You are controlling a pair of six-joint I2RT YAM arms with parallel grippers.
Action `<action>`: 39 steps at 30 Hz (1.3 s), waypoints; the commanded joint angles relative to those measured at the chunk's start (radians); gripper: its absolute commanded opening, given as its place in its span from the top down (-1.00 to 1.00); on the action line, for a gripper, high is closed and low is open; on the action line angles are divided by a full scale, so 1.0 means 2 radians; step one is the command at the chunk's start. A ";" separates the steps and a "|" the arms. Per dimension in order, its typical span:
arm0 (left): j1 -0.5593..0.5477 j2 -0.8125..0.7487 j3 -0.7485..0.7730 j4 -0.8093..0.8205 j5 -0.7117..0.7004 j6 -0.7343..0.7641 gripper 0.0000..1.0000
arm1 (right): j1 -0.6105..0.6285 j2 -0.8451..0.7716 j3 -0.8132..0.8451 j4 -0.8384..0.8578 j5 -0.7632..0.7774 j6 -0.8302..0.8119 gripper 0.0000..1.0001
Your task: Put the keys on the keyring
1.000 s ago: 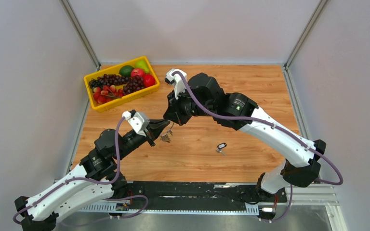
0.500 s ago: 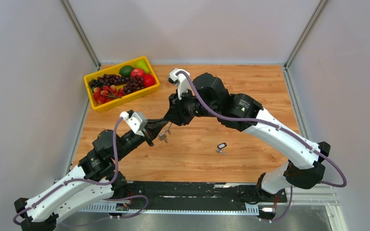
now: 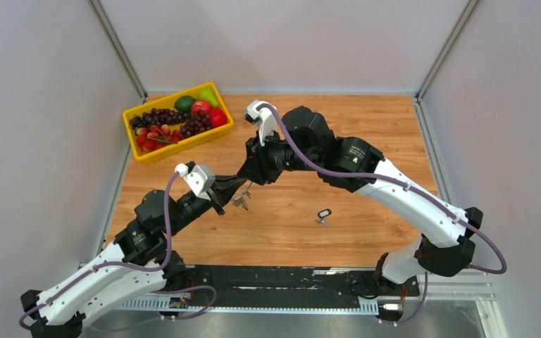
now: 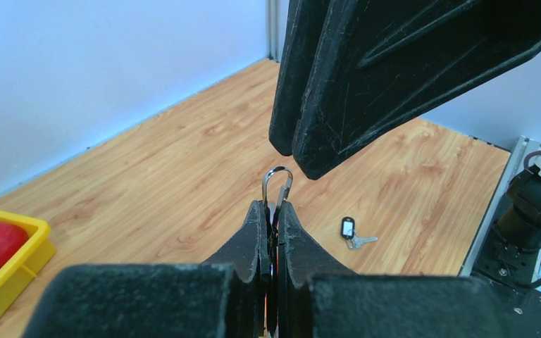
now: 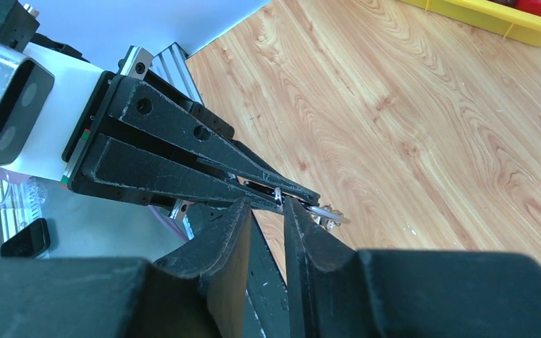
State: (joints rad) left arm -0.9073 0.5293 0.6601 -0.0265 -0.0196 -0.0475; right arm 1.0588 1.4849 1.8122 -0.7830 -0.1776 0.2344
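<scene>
**Grippers meeting at the ring, key still lying loose**

Left gripper (image 4: 271,208) is clamping the keyring (image 4: 277,169) in the air. Right gripper (image 5: 266,204) is nosing onto its loop, fingers a sliver apart; can't tell if pinching. Versus a second ago, both wrists are sitting slightly further apart, now settling. Black-headed key (image 3: 323,214) is lying on the table (image 3: 366,134), well apart, so threading isn't starting yet.

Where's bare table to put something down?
Bare wood: the near edge around the key, and the far right corner. Crowded: the middle, where the left pincer and right pincer meet at the keyring, and the far left corner with the fruit tray.
</scene>
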 commanded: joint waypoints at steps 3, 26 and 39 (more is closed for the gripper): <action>0.002 -0.009 0.021 0.021 0.019 -0.011 0.99 | 0.000 -0.001 -0.002 0.027 -0.016 -0.003 0.46; 0.001 -0.012 0.020 0.032 0.024 -0.017 0.99 | 0.000 0.004 -0.005 0.026 -0.028 -0.003 0.68; 0.001 -0.016 0.020 0.033 0.025 -0.018 0.99 | 0.001 0.004 -0.003 0.024 -0.028 -0.006 1.00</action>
State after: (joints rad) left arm -0.9073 0.5076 0.6601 -0.0177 0.0181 -0.0700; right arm 1.0588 1.4891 1.7977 -0.7654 -0.2195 0.2260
